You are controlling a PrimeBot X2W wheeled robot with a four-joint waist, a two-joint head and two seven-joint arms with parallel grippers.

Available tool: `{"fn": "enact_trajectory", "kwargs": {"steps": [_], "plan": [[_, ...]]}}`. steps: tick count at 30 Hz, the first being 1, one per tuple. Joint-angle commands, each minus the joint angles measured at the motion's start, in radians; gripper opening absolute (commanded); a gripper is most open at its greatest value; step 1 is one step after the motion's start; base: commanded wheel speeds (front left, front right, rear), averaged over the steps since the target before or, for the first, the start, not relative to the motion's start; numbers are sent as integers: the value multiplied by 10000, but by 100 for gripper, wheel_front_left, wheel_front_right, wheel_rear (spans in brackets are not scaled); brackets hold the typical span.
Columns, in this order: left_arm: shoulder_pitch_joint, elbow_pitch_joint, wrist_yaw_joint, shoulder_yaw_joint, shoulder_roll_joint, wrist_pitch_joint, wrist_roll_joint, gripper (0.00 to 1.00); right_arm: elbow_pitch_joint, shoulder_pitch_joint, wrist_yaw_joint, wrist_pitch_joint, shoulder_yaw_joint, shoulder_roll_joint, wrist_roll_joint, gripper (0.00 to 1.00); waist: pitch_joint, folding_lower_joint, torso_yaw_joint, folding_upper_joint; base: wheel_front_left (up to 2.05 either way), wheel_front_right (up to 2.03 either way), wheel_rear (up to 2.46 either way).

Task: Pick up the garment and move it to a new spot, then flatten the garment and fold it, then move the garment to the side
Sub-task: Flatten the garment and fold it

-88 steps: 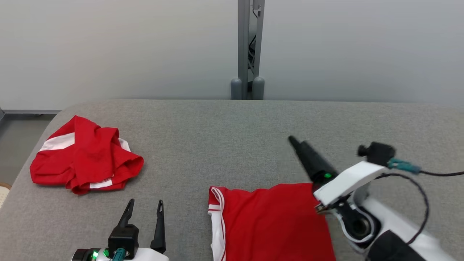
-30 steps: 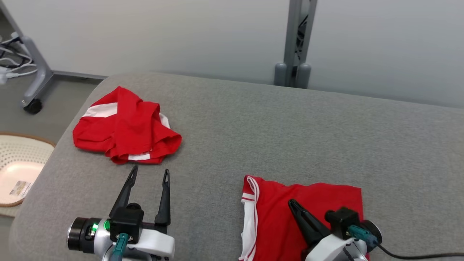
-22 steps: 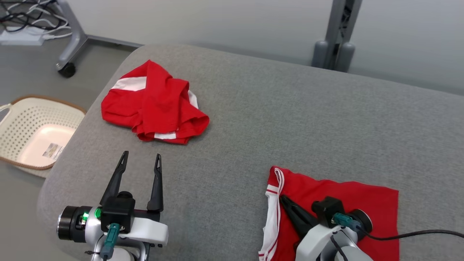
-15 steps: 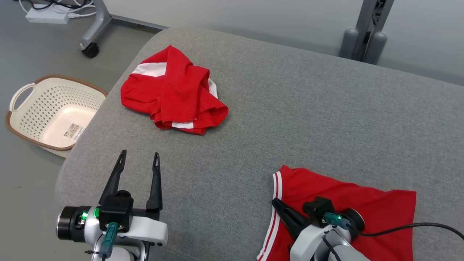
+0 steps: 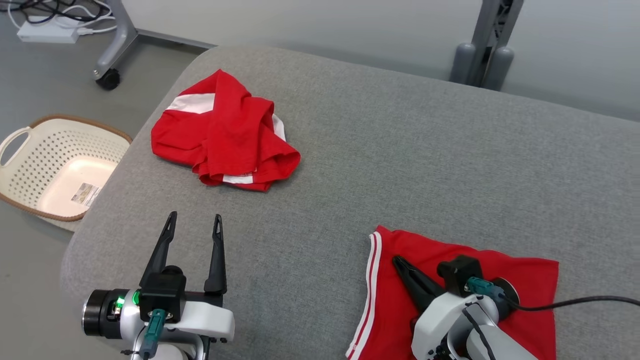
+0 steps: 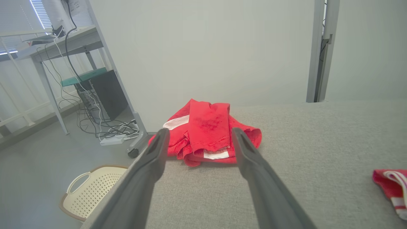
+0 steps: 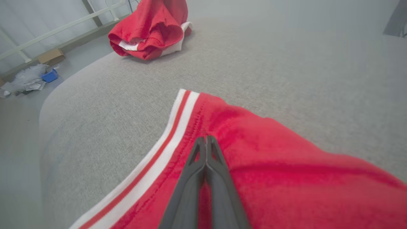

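Observation:
A crumpled red garment [image 5: 225, 132] with white panels lies in a heap at the far left of the grey padded table [image 5: 400, 150]. It lies ahead of my open left gripper [image 5: 192, 220], framed between the two fingers in the left wrist view [image 6: 206, 121], and shows far off in the right wrist view [image 7: 152, 22]. A second red garment [image 5: 425, 250], folded flat with a white striped edge, lies at the near right. My right gripper [image 5: 396, 259] is shut just above this folded cloth [image 7: 286, 175], its fingertips [image 7: 206, 140] pressed together near the striped edge with nothing between them.
A cream perforated basket [image 5: 45, 160] stands on the floor left of the table, also in the left wrist view [image 6: 92, 190]. A wheeled frame leg [image 5: 107, 75] and cables are at the far left. A grey post [image 5: 482, 50] rises behind the table.
The head camera has swung left, bringing the basket and floor into view. My right gripper has come down from beyond the folded garment's far edge to lie low over it. The left gripper stays open.

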Motion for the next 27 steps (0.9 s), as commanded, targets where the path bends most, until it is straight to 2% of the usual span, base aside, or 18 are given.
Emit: {"fn": "enact_trajectory", "kwargs": {"steps": [1, 9, 10, 18, 27], "plan": [[68, 44, -8, 64, 54, -32, 43, 100, -79, 226, -4, -3, -88, -95, -3, 0, -271, 0, -287, 0, 0, 0, 0], [414, 88, -82, 358, 107, -32, -32, 100, -1010, 1085, -4, -3, -894, -79, -25, 0, -1351, 0, -1546, 0, 0, 0, 0], [457, 39, -80, 464, 97, -32, -56, 100, -1317, 1170, -4, -4, -1227, -96, -167, 0, -1520, 0, -1951, 0, 0, 0, 0], [486, -95, -89, 564, 49, -32, -101, 100, -2965, 1378, -4, -1, -2740, -534, -867, 0, -1842, 0, -3381, 0, 0, 0, 0], [454, -208, 4, 584, -16, -32, -382, 100, -5120, 1982, -4, -3, -4526, -713, -1726, 0, -1927, 0, -4102, 0, 0, 0, 0]]}}
